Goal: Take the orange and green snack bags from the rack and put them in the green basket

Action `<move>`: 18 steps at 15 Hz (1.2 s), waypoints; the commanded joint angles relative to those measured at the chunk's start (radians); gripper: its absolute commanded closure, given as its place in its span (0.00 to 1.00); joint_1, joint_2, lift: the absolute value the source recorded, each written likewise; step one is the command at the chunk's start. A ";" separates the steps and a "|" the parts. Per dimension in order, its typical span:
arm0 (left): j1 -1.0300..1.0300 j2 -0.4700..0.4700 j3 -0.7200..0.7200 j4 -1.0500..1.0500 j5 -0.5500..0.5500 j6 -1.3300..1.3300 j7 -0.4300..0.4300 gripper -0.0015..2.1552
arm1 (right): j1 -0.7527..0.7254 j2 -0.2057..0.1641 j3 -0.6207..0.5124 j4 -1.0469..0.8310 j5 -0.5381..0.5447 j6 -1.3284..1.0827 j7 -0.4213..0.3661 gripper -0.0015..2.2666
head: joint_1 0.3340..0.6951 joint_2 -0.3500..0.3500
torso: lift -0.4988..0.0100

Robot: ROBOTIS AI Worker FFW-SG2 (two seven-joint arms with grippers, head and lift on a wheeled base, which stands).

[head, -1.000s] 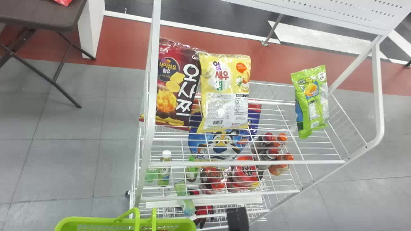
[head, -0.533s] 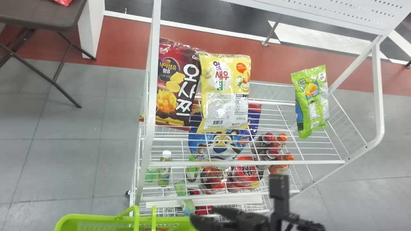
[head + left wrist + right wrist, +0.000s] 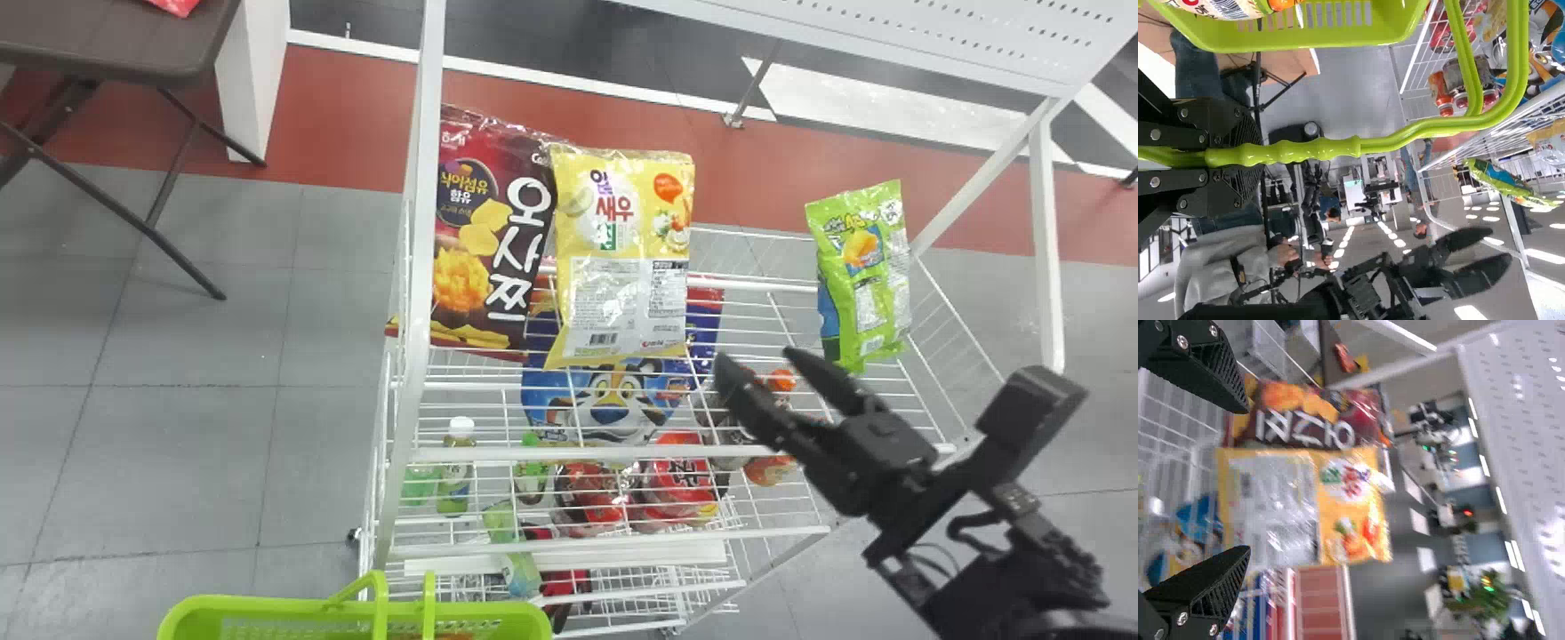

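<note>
Step in hand, as judged: right hand (image 3: 756, 357) lining up on the orange bag (image 3: 622, 253). Right hand stands wide open with nothing in it, near the bag but apart from it. Left hand (image 3: 1245, 156) is closed round the handle (image 3: 1385, 143) of the basket (image 3: 240, 607), in front of the rack (image 3: 676, 452), towards its left side.

Orange bag: upright on the rack, back label towards the robot; its left edge meets the red bag (image 3: 493, 240). Green bag (image 3: 861, 284): on the rack, well apart to the right. Neither is in the basket; another packet (image 3: 1225, 8) shows there.

Method. Bring the fingers level with the middle of the orange bag, one at each side edge, before moving in. The left finger is the critical one: it should enter the seam between the two bags, or the red bag may be pinched too or pushed over. Coming in slightly from the right would probably help. Close slowly until the film bunches; the bag looks soft and puffed, so a hard squeeze could crush the contents and a light one could slip. Lift straight up to clear the front rail, then carry across. Left hand should hold the basket steady.
</note>
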 commanded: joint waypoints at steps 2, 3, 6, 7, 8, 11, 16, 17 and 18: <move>0.006 0.003 0.000 -0.002 0.000 -0.002 -0.002 0.99 | -0.106 0.001 -0.067 0.125 0.019 -0.096 0.000 0.04 | 1.00 0.00 | 0.98; 0.008 0.005 0.000 -0.002 0.000 -0.002 -0.002 0.99 | -0.135 -0.001 -0.093 0.157 0.024 -0.093 0.000 0.04 | 1.00 0.00 | 0.98; 0.006 0.008 -0.006 -0.004 -0.001 0.004 0.000 0.99 | -0.236 -0.024 -0.156 0.261 0.039 -0.096 0.000 0.04 | 1.00 0.00 | 0.98; 0.005 0.008 -0.008 -0.002 -0.003 0.004 0.000 0.99 | -0.267 -0.039 -0.163 0.292 0.057 -0.093 -0.002 0.04 | 1.00 0.00 | 0.98; 0.003 0.008 -0.008 -0.002 -0.005 0.004 0.001 0.99 | -0.297 -0.062 -0.163 0.332 0.079 -0.093 -0.025 0.04 | 1.00 0.00 | 0.98; 0.002 0.006 -0.011 -0.001 -0.006 0.004 0.003 0.99 | -0.392 -0.116 -0.157 0.473 0.139 -0.105 -0.056 0.04 | 1.00 0.00 | 0.98; 0.002 0.008 -0.012 -0.005 -0.009 0.019 0.006 0.99 | -0.546 -0.220 -0.101 0.743 0.247 -0.218 -0.066 0.04 | 1.00 0.00 | 0.98; 0.002 0.008 -0.012 -0.008 -0.011 0.026 0.006 0.99 | -0.572 -0.234 -0.093 0.783 0.260 -0.234 -0.065 0.04 | 1.00 0.00 | 0.98; 0.002 0.008 -0.012 -0.012 -0.011 0.026 0.006 0.99 | -0.601 -0.245 -0.088 0.823 0.272 -0.243 -0.062 0.04 | 1.00 0.00 | 0.98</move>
